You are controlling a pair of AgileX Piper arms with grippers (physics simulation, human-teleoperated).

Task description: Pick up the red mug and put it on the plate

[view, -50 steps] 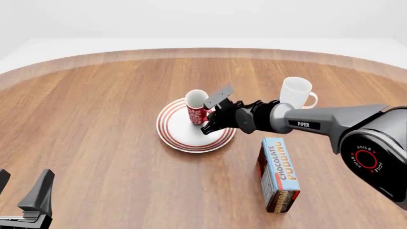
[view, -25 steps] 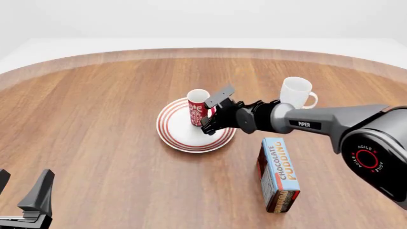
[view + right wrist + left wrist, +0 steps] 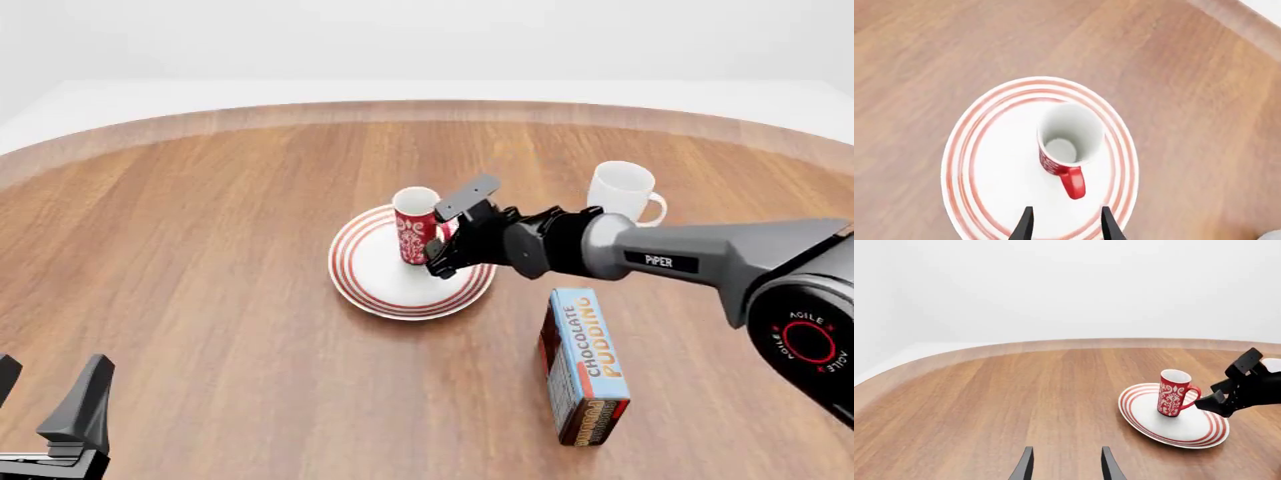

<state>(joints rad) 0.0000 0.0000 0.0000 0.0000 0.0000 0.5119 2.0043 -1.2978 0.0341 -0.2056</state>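
The red mug [image 3: 416, 225] stood upright on the plate [image 3: 378, 285] at mid-table, its handle turned toward the right gripper [image 3: 451, 238], whose fingers were spread just beside the handle without touching it. Farther right stood a white mug [image 3: 622, 193] and, nearer the camera, a chocolate pudding box [image 3: 585, 364]. The left gripper [image 3: 54, 415] sat at the lower left corner, fingers apart.
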